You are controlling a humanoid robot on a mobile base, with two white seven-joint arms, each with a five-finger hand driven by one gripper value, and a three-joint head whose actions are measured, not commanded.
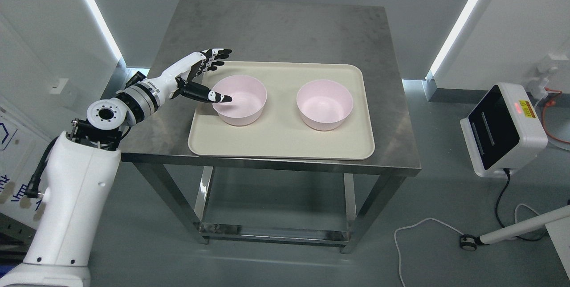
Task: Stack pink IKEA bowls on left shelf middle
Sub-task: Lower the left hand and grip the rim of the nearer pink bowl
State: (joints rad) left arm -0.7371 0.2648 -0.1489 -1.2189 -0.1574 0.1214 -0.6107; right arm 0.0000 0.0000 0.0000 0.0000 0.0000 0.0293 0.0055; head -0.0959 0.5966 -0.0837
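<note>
On the steel bench [276, 28] at centre frame, our left robot hand [208, 75] spreads open, empty, at the left pink bowl [240, 100]. We risk its thumb tipping that rim.

Left hand [202, 75] spread open at the tray's [285, 144] left edge, thumb tip over the left pink bowl's [242, 106] rim; right pink bowl [324, 105] well apart

A white robot left arm [67, 193] rises from the lower left corner of the head view, bends at a silver and black wrist joint [133, 102], and reaches toward the right. Its white and black left hand [200, 75] is held out with the four fingers [218, 57] spread and extended, and the black thumb [209, 95] pointing right, lower than the fingers. It holds nothing. The right arm is out of view.
</note>
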